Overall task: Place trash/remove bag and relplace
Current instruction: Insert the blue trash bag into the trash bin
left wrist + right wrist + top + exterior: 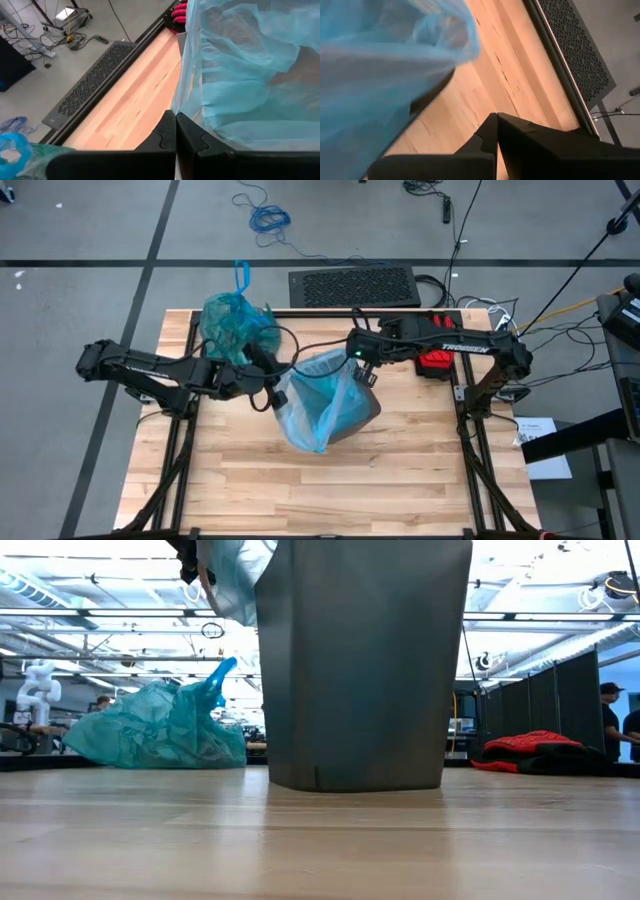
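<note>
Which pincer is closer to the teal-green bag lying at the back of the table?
The left pincer. It sits just in front of the teal-green bag, at the bin's left side. The right pincer is farther away, at the bin's right rim.

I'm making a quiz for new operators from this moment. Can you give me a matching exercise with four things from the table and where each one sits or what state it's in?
Things:
1. teal-green bag
2. sky-blue bag
3. grey bin
4. red glove

Places or states:
A. standing upright mid-table
B. lying at the table's far right edge, under the right arm
C. bunched up and knotted at the table's far left corner
D. draped over the bin's mouth, hanging down its side

Pairs: 1-C, 2-D, 3-A, 4-B
</note>
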Robot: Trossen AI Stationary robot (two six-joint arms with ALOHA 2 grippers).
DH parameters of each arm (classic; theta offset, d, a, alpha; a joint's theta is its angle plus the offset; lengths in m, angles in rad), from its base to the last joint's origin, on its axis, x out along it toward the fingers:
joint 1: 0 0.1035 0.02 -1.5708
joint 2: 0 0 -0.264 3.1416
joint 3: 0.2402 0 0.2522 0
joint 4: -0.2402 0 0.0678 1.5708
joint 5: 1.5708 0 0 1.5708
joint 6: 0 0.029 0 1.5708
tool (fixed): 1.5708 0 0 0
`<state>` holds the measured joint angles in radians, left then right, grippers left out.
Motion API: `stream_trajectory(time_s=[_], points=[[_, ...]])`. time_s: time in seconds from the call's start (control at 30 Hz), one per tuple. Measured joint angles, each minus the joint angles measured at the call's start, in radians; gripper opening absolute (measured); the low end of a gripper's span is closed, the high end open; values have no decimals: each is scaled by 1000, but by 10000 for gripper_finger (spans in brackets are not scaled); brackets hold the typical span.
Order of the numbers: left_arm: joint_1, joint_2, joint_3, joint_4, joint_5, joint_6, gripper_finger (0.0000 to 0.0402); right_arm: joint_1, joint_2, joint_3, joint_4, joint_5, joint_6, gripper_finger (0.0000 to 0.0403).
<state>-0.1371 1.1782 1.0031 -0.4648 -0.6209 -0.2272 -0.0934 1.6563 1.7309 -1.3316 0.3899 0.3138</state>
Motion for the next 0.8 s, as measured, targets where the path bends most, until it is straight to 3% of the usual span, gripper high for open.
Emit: stream_trajectory(time_s=[0.23, 0.33, 0.57, 0.7, 0.8], points=[[0, 0, 0, 3, 27, 42, 0, -6, -142, 1, 32, 1, -24, 0], [0, 0, 0, 7, 48, 59, 3, -14, -174, 1, 81, -48, -75, 11], [0, 0, 0, 7, 51, 60, 49, -41, -139, 2, 308, -234, -147, 118], [0, 0, 0, 7, 51, 57, 70, -99, -97, 2, 297, -293, -153, 178], [0, 0, 0, 6, 48, 58, 76, -152, -71, 1, 268, -329, -119, 196]])
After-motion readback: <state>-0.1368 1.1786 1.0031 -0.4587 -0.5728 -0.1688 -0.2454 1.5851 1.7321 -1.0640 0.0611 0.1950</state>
